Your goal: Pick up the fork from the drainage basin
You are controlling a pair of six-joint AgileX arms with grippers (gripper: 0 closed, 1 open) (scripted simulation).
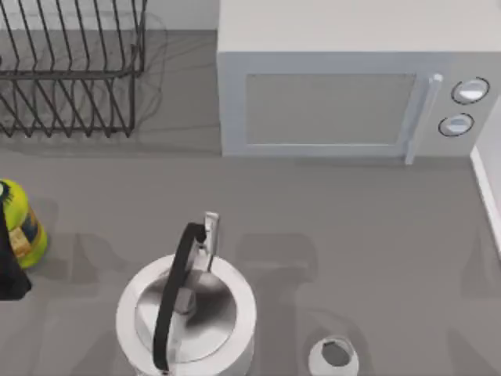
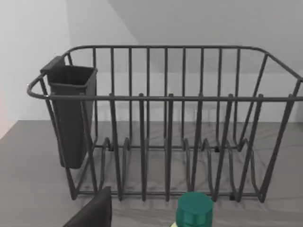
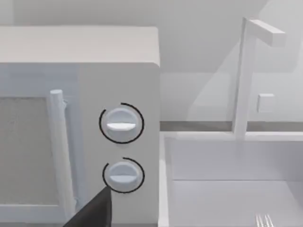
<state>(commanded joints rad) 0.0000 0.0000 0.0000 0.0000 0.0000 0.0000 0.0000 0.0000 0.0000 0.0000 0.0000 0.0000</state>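
The fork's silver tines (image 3: 264, 221) poke up at the lower edge of the right wrist view, lying inside the white drainage basin (image 3: 213, 161); its handle is out of view. A dark part of my right gripper (image 3: 92, 212) shows in front of the microwave's knobs, apart from the fork. In the top view the basin's white rim (image 1: 487, 192) runs along the right edge. My left arm (image 1: 11, 262) is a dark shape at the left edge, beside the yellow bottle. A dark part of my left gripper (image 2: 92, 212) sits in front of the wire dish rack.
A white microwave (image 1: 329, 102) stands at the back. A wire dish rack (image 1: 66, 70) with a dark cutlery cup (image 2: 71, 113) is back left. A white kettle (image 1: 188, 313) with a black handle sits front centre, a small white cup (image 1: 334, 356) to its right. A white faucet (image 3: 246, 71) rises behind the basin.
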